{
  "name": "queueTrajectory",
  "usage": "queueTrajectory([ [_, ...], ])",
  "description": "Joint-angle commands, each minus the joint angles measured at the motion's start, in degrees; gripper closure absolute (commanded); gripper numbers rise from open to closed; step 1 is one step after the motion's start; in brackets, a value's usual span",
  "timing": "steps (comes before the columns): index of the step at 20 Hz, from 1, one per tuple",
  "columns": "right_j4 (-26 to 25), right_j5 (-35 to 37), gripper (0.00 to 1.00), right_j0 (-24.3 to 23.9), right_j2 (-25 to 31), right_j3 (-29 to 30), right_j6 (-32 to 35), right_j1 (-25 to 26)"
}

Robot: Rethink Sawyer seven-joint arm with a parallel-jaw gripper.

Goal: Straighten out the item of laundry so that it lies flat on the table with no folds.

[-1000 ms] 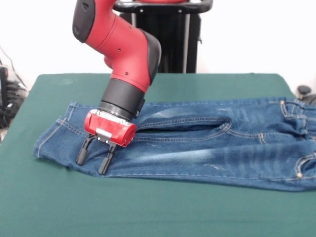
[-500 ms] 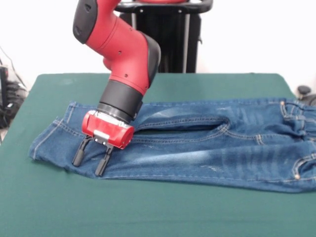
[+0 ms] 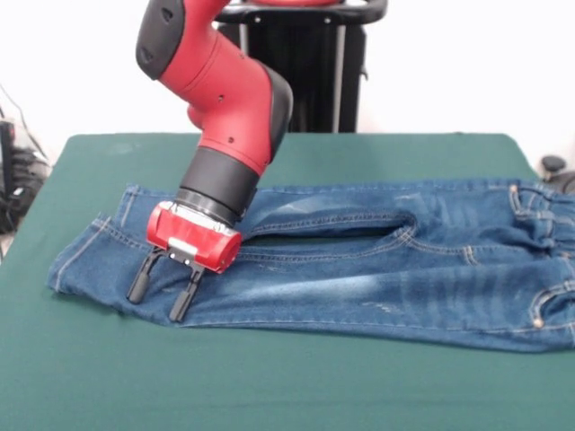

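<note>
The red end effector with two black fingers (image 3: pixel 158 292) has its fingers spread apart, the tips pressing down on the lower leg of the small blue denim jeans (image 3: pixel 359 283), near the hem at 9 o'clock. The jeans lie lengthwise across the dark green felt worktop (image 3: pixel 269 377), waistband at 3 o'clock. Denim seems soft but rather thick, so it will probably drag, not slip. A hem or a leg edge seems the best hold.
</note>
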Motion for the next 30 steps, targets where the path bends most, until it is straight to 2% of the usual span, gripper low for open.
queueTrajectory([
  [1, 1.76, 11.83, 0.00, -2.77, 5.05, -2.12, -2.25, 10.68],
  [6, 3.55, 9.02, 0.00, -2.83, 3.64, -2.61, -2.39, 12.58],
  [18, 8.40, 8.50, 0.00, -1.40, -0.87, -3.30, -3.32, 17.08],
  [30, 9.50, 8.43, 0.00, -1.21, -1.78, -3.89, -2.49, 18.49],
])
